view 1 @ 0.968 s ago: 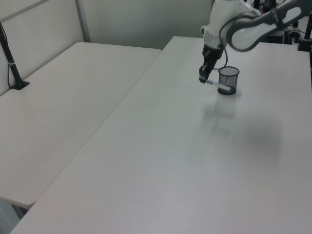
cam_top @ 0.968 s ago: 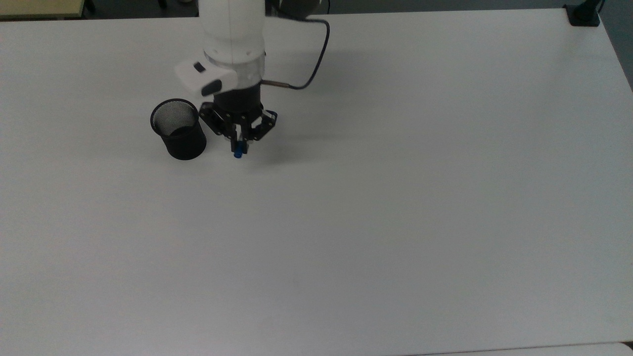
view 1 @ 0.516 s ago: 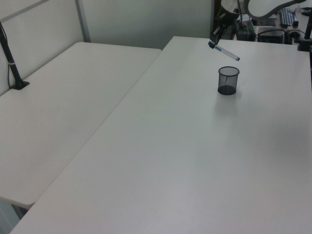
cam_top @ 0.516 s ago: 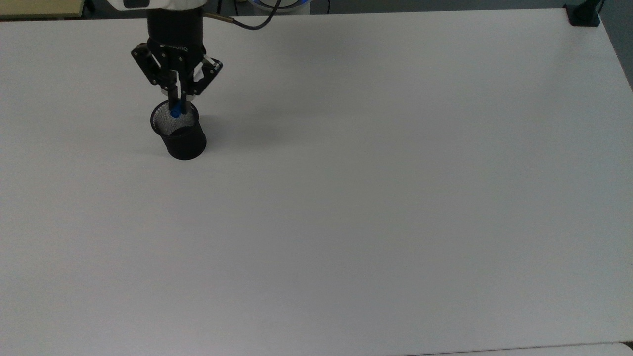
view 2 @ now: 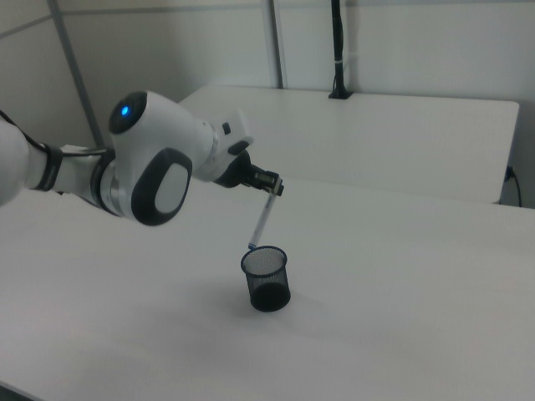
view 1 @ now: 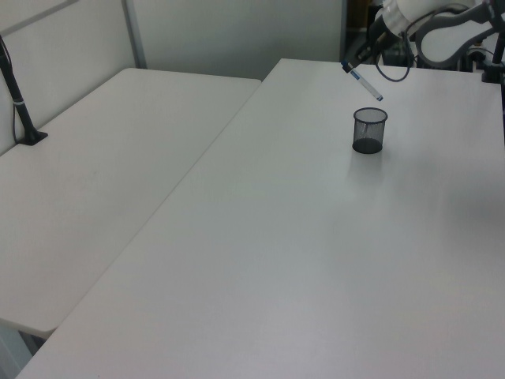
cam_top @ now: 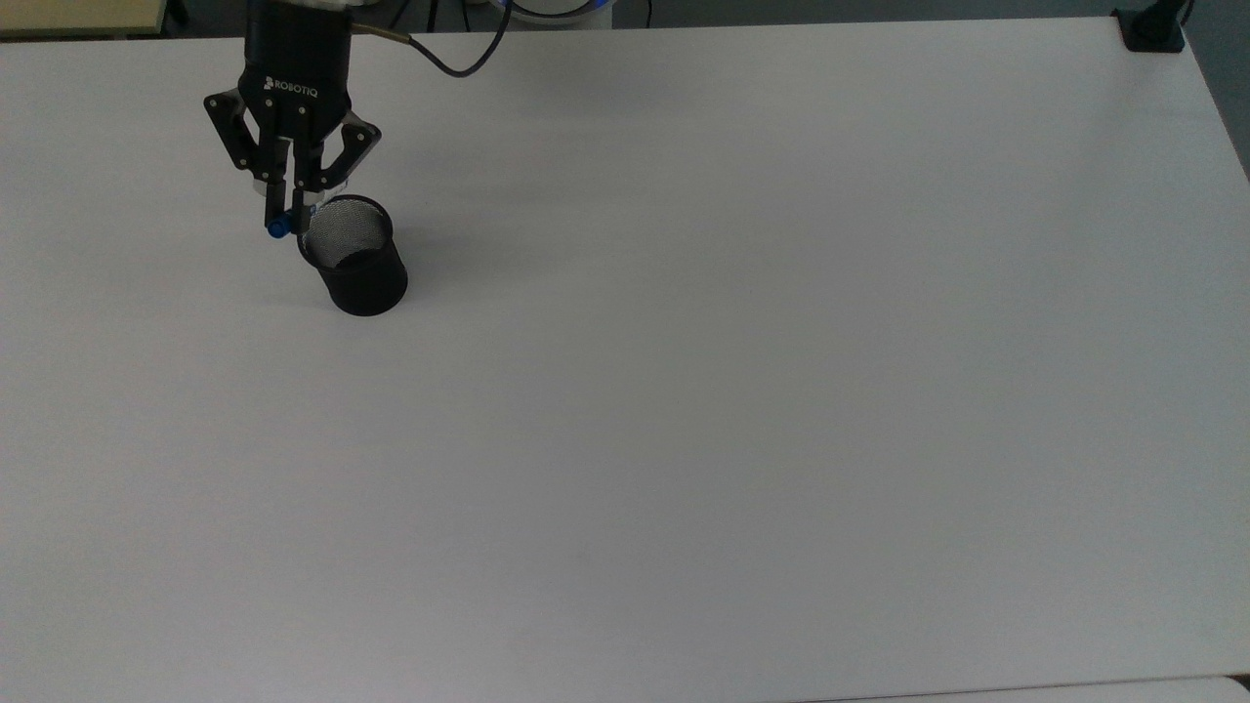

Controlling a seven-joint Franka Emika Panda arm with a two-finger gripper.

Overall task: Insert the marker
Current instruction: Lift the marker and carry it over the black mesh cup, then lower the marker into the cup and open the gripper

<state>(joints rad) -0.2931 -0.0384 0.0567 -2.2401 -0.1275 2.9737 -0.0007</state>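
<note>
My gripper [cam_top: 284,210] [view 1: 349,66] [view 2: 274,189] hangs in the air above the black mesh cup [cam_top: 354,255] [view 1: 369,130] [view 2: 267,278], shut on the upper end of the marker [view 1: 365,84] [view 2: 262,220]. The white barrel slants steeply down from the fingers. In the right view its lower blue end sits just over the cup's near-left rim. In the top view the blue tip [cam_top: 278,229] shows just left of the cup's rim. The cup stands upright on the white table [cam_top: 742,371], and I see nothing inside it.
A dark cable [cam_top: 459,59] loops from the wrist over the table's far edge. A black clamp [cam_top: 1152,31] sits at the top view's far right corner. A second white table [view 1: 102,166] adjoins in the left view, with a black post [view 1: 17,99] on it.
The gripper rose from about rim height beside the cup, carrying the marker up and over the cup. In the last half second it shifted slightly left in the top view and the marker tilted steeper.
</note>
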